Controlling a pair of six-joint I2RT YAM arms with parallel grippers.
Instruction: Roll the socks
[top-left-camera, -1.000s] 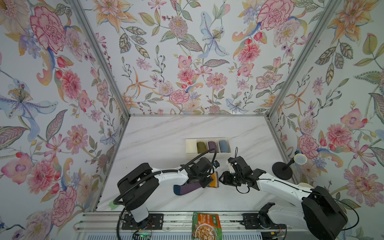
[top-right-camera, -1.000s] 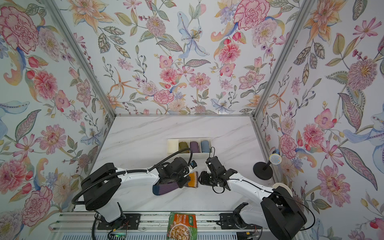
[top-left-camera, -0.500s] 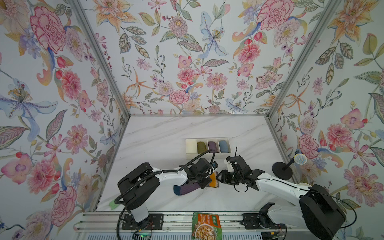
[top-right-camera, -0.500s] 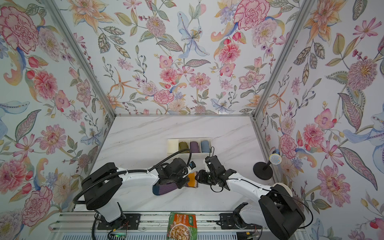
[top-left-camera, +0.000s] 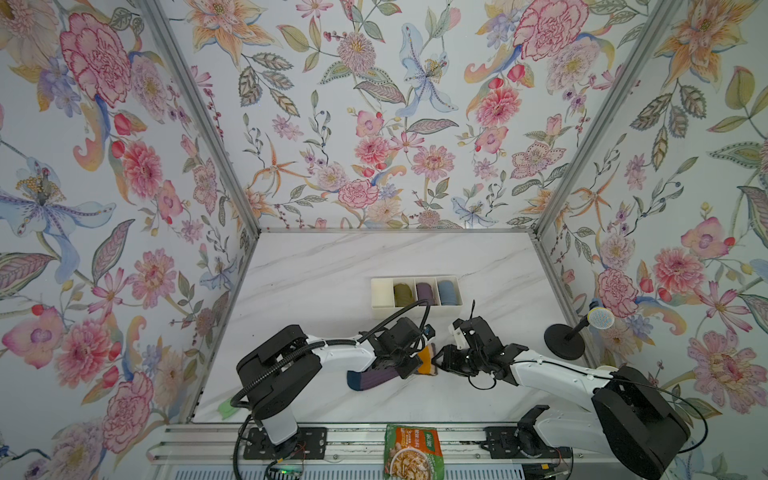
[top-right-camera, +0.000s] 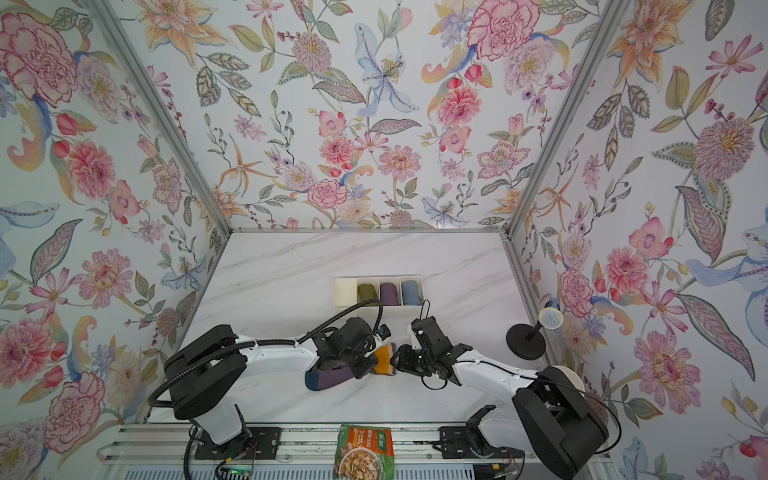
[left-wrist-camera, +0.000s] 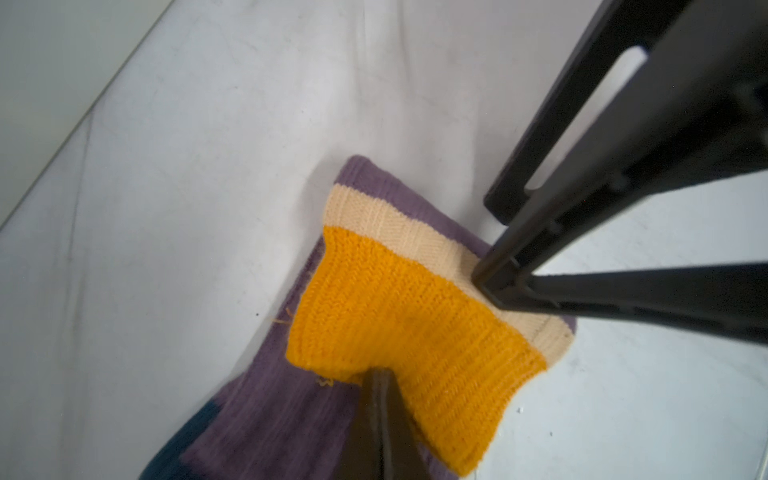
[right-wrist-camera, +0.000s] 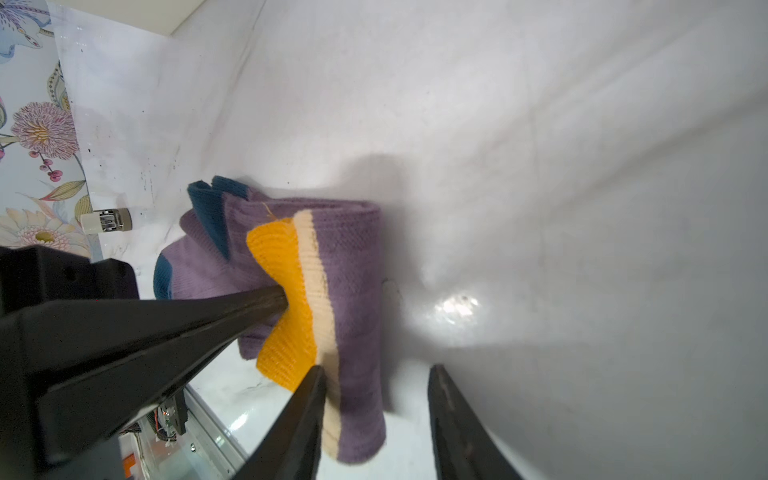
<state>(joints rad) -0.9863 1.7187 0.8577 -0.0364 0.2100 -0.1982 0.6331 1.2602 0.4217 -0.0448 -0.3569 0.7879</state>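
Note:
The purple socks (top-left-camera: 374, 378) (top-right-camera: 332, 378) lie near the table's front edge, navy toe to the left and yellow cuff (top-left-camera: 426, 361) folded back over the purple leg. My left gripper (top-left-camera: 409, 365) (left-wrist-camera: 380, 374) is shut, pinching the yellow cuff (left-wrist-camera: 395, 311). My right gripper (top-left-camera: 440, 363) (right-wrist-camera: 376, 370) is open at the folded end of the socks (right-wrist-camera: 353, 291). One of its fingers (right-wrist-camera: 307, 399) rests against the cream band; the other stands clear on the bare table beyond the fold. In the right wrist view, the left gripper's fingers (right-wrist-camera: 249, 307) press into the cuff.
A white divided tray (top-left-camera: 415, 277) behind the grippers holds olive, purple and light blue bundles. A black microphone stand (top-left-camera: 565, 343) is at the right wall. A snack packet (top-left-camera: 413, 451) lies on the front rail, and a green scrap (top-left-camera: 226, 409) at the front left.
My right gripper has edged slightly left, closer to the folded cuff end. The left gripper and the socks have stayed where they were.

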